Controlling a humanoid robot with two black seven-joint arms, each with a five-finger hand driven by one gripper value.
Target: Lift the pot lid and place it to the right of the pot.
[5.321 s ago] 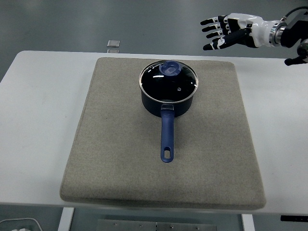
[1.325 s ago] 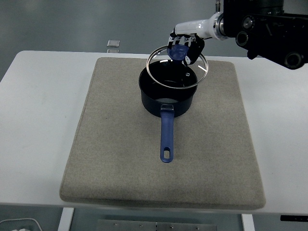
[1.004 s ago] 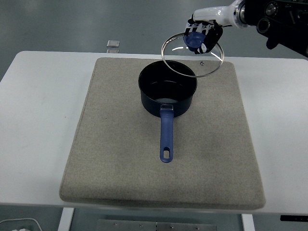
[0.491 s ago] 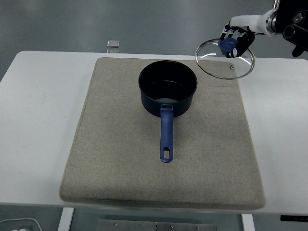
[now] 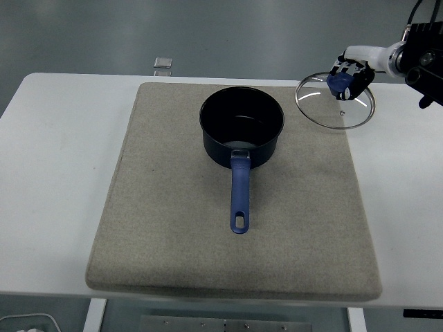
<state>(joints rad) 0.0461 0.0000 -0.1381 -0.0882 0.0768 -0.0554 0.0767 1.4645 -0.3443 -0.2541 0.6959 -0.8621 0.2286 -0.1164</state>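
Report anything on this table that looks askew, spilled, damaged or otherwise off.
Nothing stands out. The pot sits upright and open on the grey mat, handle toward the near edge, with no spill visible. The glass lid is off the pot only because the right hand holds it by its blue knob, over the mat's far right corner.

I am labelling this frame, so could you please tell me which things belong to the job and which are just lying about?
Job:
- glass lid, held by its blue knob
- right hand, gripping the knob
- pot, uncovered
- grey mat under it

Lying about:
- small clear object past the mat's far edge
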